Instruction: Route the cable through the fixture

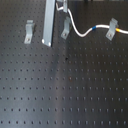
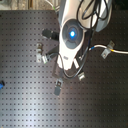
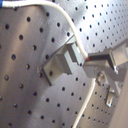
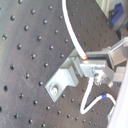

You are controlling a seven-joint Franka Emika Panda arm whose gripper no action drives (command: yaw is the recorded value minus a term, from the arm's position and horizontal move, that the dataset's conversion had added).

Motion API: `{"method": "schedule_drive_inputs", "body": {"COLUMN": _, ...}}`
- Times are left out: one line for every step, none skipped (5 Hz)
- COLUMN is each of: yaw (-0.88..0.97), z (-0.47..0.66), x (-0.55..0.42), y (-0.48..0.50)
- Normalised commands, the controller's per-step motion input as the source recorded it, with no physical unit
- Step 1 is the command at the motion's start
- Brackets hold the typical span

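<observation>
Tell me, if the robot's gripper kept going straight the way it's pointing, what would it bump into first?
Probably the small grey clip bolted to the black board: in both wrist views the gripper points at it, with the white cable running past its top. Depth is hard to judge, so it could touch the cable first.

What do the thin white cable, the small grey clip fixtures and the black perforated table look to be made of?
Thin white cable: probably plastic-sheathed cord, smooth, bending in soft curves. Small grey clip fixtures: likely bare metal, judging by the dull sheen, folded-sheet shape and screw at the foot. Black perforated table: seemingly matte black-coated metal with a regular hole grid.
</observation>
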Motion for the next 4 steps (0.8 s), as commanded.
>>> {"method": "schedule_drive_inputs", "body": {"yaw": -0.33, "z": 0.15, "x": -0.199, "y": 0.063}}
{"method": "schedule_drive_inputs", "body": {"yaw": -0.19, "z": 0.17, "x": -0.058, "y": 0.016}}
{"method": "schedule_drive_inputs", "body": {"yaw": -0.15, "z": 0.14, "x": -0.120, "y": 0.009}}
{"method": "schedule_drive_inputs", "body": {"yaw": -0.16, "z": 0.17, "x": -0.121, "y": -0.025}}
